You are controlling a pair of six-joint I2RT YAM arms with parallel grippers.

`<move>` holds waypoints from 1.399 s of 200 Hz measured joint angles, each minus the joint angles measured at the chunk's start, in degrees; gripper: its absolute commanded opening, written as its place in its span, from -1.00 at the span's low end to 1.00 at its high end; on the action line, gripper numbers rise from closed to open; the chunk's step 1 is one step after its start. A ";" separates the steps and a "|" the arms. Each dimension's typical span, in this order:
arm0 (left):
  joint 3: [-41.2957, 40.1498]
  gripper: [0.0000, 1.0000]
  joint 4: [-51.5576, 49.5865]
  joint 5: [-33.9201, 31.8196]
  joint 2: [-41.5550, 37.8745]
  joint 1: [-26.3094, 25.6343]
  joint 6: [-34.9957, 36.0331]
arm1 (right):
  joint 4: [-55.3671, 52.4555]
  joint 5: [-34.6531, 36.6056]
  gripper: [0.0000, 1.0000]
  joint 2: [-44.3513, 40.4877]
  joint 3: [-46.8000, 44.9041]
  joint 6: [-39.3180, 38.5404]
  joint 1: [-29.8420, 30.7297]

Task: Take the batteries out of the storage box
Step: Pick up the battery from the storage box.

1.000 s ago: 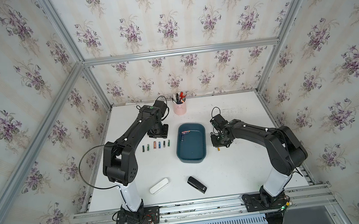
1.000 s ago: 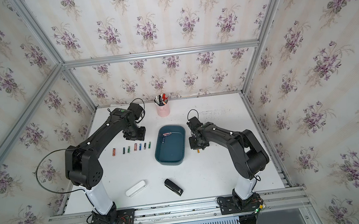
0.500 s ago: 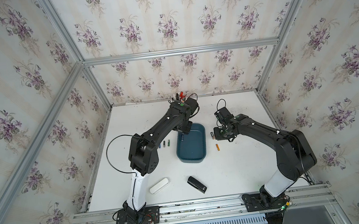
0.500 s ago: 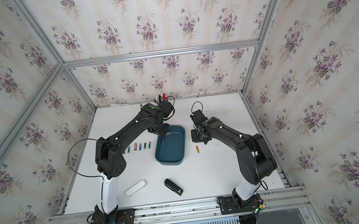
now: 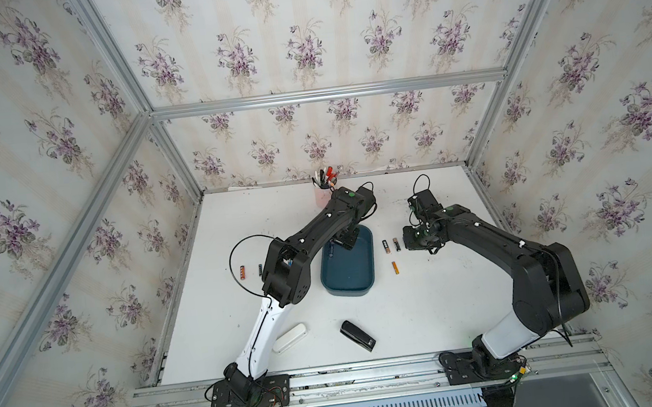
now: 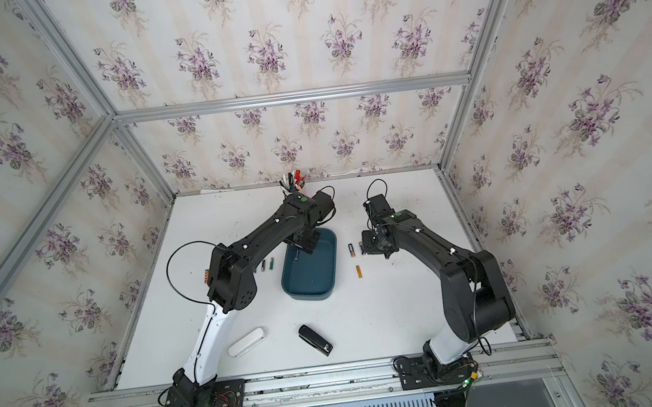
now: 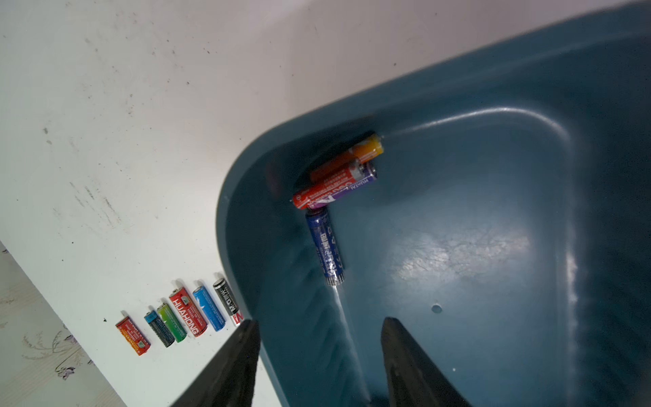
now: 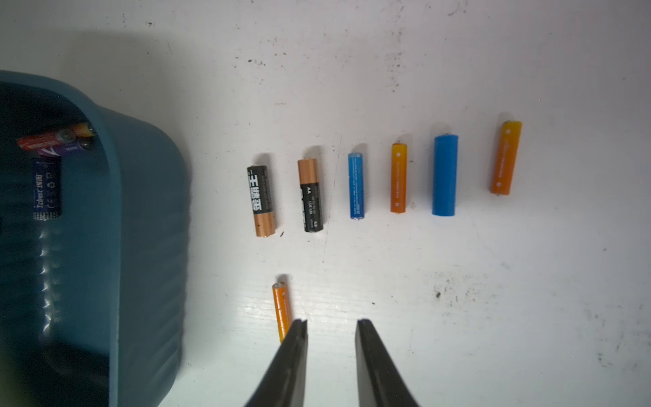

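1. The blue battery (image 7: 326, 246) lies on the floor of the storage box (image 7: 225, 225), along a side wall. One end meets the red battery (image 7: 331, 190), which is bunched with others in the corner.
2. Its long axis points back toward the left gripper (image 7: 320, 322), the nearer one, whose jaws stand wide and empty, straddling that line.
3. The right gripper (image 8: 331, 322), narrow and empty, hovers over the desk (image 8: 458, 317) beside a thin orange battery (image 8: 281, 310).

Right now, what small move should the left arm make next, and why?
Probably lower the left arm toward the dark blue battery: its open jaws hang over the storage box, and that battery lies nearest, in front of the red battery.
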 measured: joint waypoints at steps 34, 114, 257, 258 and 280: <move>0.68 0.21 0.00 0.42 1.88 -0.09 0.00 | 0.02 -0.42 -0.41 0.09 0.00 -0.22 -0.22; 1.90 0.22 0.00 0.63 4.87 -0.09 0.04 | 0.07 -0.85 -0.42 0.09 -0.90 -0.61 -1.22; -1.55 0.20 4.17 3.76 5.05 0.85 -0.92 | 0.02 -1.25 -0.44 -0.26 -1.46 -1.68 -2.27; -1.60 0.20 4.20 3.78 5.03 0.87 -0.92 | 0.02 -1.25 -0.44 -0.26 -1.46 -1.68 -2.27; -2.75 0.16 5.01 4.90 4.35 1.01 -1.05 | 0.00 -1.25 -0.44 -0.26 -1.46 -1.68 -2.27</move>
